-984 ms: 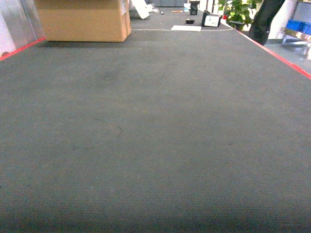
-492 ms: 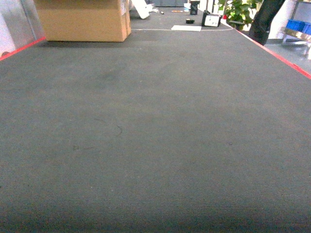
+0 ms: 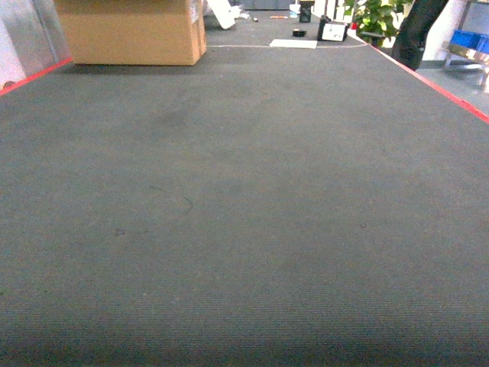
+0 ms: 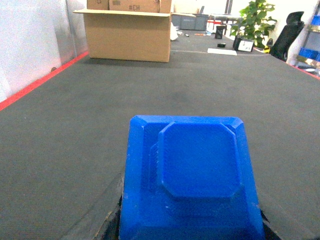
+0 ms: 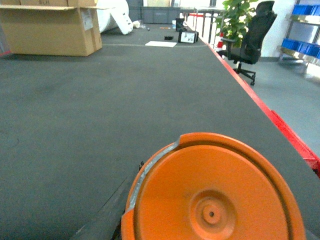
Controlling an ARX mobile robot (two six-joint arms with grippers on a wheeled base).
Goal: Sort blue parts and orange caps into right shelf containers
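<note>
Left end effector seems clamped on a blue part (image 4: pixel 192 175), though its jaws are hidden beneath; likewise the right on an orange cap (image 5: pixel 212 192). Both ride above the dark carpeted table top (image 3: pixel 244 214), presumably carried toward blue containers (image 3: pixel 467 40) near its far right edge.

Open carpet (image 3: pixel 244 229); cardboard box (image 3: pixel 130 30) far-left.

dark grey tool edges (image 4: pixel 107 210) at frame bottom, dark tool sliver (image 5: pixel 107 212), mostly hidden
</note>
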